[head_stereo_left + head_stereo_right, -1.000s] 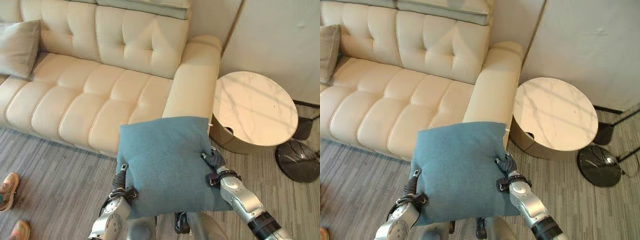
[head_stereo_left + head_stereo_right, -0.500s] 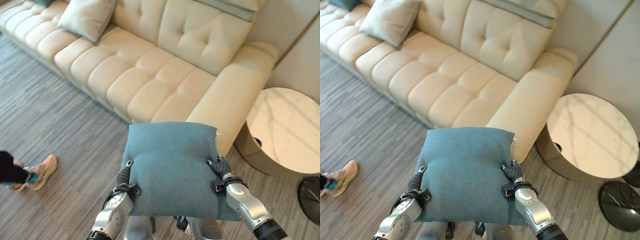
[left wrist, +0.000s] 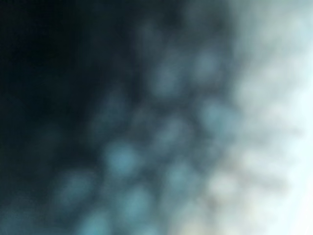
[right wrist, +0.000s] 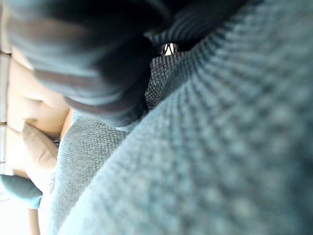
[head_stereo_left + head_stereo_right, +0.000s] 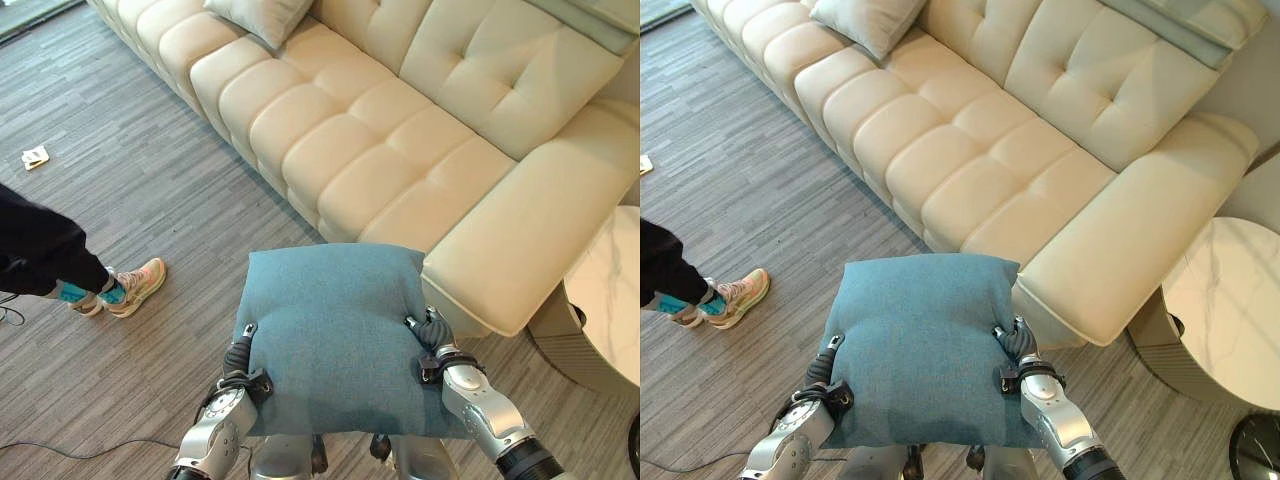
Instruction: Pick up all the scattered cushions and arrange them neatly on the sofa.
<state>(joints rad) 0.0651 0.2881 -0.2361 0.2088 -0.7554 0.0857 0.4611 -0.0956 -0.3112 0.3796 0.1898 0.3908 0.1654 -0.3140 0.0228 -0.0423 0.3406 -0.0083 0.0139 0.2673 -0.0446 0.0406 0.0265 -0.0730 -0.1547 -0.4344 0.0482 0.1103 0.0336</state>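
Observation:
A teal square cushion [image 5: 338, 335] hangs flat in front of me, above the striped floor and just short of the cream sofa [image 5: 400, 130]. My left hand [image 5: 240, 362] grips its left edge and my right hand [image 5: 432, 338] its right edge. Each thumb is curled over the top face, and the fingers are hidden beneath. The right wrist view shows the teal weave [image 4: 220, 147] pressed right against the hand's dark cover [image 4: 88, 54]. A beige cushion [image 5: 258, 15] leans on the sofa seat partway along.
A person's dark trouser leg and pink shoe [image 5: 130, 285] are on the floor to my left. A round marble side table [image 5: 612, 285] sits beside the sofa's armrest [image 5: 560, 230] at the right. A white scrap [image 5: 35, 156] lies on the floor far left.
The camera has swung left: sofa and table slid right in view, and the person's leg and shoe came further into view. The teal cushion stays held between both hands.

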